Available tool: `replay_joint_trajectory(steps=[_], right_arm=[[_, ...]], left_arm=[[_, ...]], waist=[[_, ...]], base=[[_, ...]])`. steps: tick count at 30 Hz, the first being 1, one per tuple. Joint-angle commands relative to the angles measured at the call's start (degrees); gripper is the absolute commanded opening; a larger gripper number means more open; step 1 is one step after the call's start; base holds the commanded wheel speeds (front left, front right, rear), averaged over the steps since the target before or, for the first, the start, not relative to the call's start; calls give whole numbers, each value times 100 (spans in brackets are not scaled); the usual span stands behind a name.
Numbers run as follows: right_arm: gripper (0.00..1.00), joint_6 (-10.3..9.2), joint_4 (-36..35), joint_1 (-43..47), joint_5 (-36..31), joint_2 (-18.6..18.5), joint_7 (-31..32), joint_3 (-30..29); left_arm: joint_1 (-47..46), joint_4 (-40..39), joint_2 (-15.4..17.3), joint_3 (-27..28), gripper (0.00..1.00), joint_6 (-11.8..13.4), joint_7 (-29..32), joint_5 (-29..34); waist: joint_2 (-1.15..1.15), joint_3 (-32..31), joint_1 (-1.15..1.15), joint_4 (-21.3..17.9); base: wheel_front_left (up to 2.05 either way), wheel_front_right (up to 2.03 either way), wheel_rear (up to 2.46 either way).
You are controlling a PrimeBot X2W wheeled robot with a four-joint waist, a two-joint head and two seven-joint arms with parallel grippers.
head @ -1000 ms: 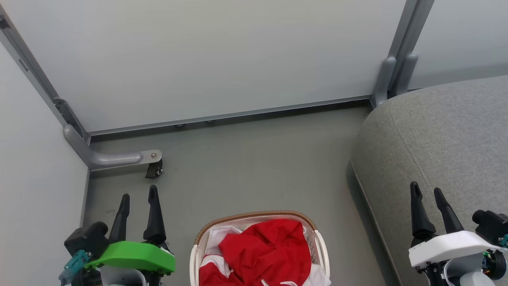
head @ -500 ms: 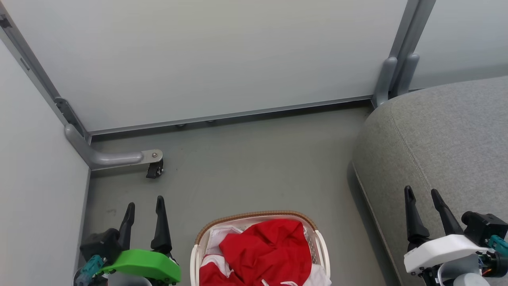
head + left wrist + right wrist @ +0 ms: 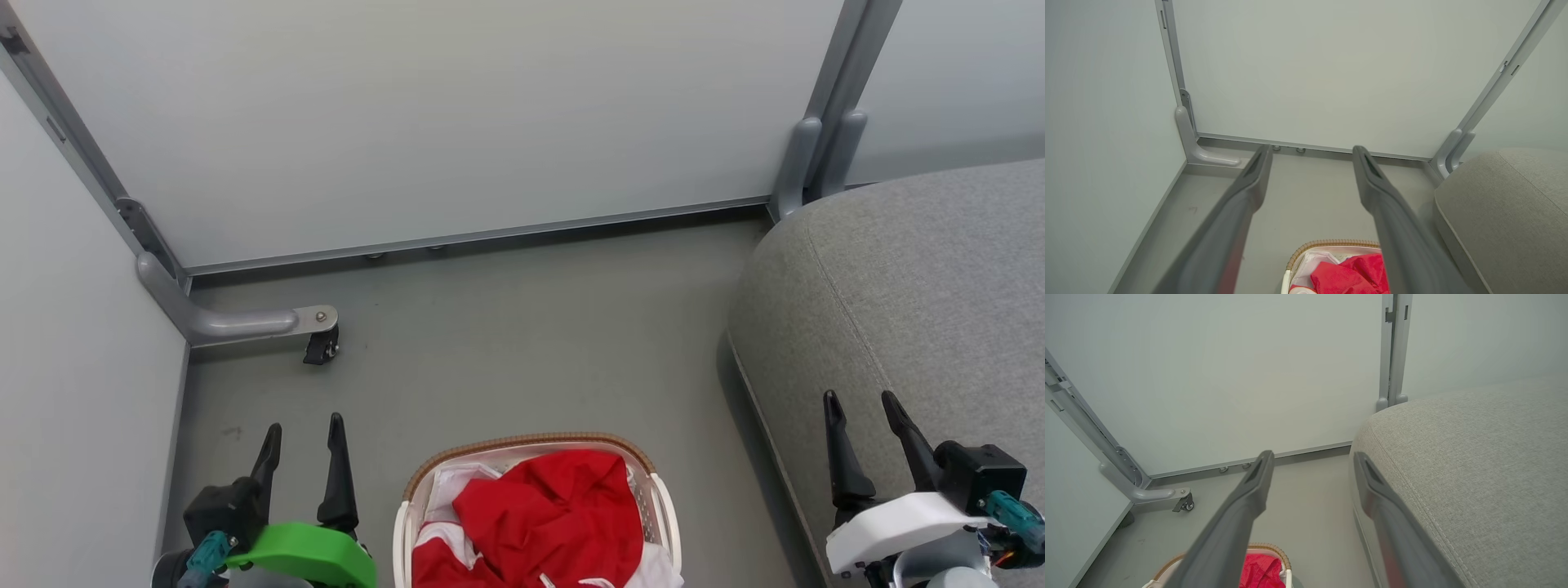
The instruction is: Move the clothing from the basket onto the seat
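The bright red fabric clothing [image 3: 555,523] with white panels lies crumpled inside the small white perforated plastic basket [image 3: 522,445] with a brown woven rim, at the bottom centre of the head view, on the grey floor [image 3: 522,343]. The large rounded grey woven-fabric seat [image 3: 914,278] sits at the right, apart from the basket. The left gripper [image 3: 305,422], lower left, has its dark fingers spread and holds nothing. The right gripper [image 3: 859,396], lower right, is likewise spread and empty, over the seat's edge.
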Motion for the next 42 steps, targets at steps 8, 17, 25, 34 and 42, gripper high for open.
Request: replay_joint_trajectory(steps=[8, 17, 25, 34, 42], right_arm=[[100, 2, 9, 76, -463, -39, -121, 13], [100, 2, 15, 111, -811, -43, -218, 14], [100, 2, 24, 110, -804, -42, -221, 21], [100, 1, 11, 101, -797, -42, -221, 27], [100, 1, -21, 92, -829, -42, -221, 18]], left_arm=[[23, 104, 39, -82, 100, -24, -120, 365], [23, 241, 42, -154, 100, 18, -220, 653], [-18, 320, 42, -170, 100, 14, -211, 640], [-26, 317, 41, -182, 100, -2, -211, 634], [-41, 282, 41, -221, 100, -7, -211, 660]], waist=[[0, -7, 0, 7], [0, -1, 0, 14], [0, 3, 0, 17], [0, 13, 0, 10], [0, 53, 0, -12]], base=[[0, 0, 0], [0, 0, 0], [0, 0, 0], [0, 0, 0], [0, 0, 0]])
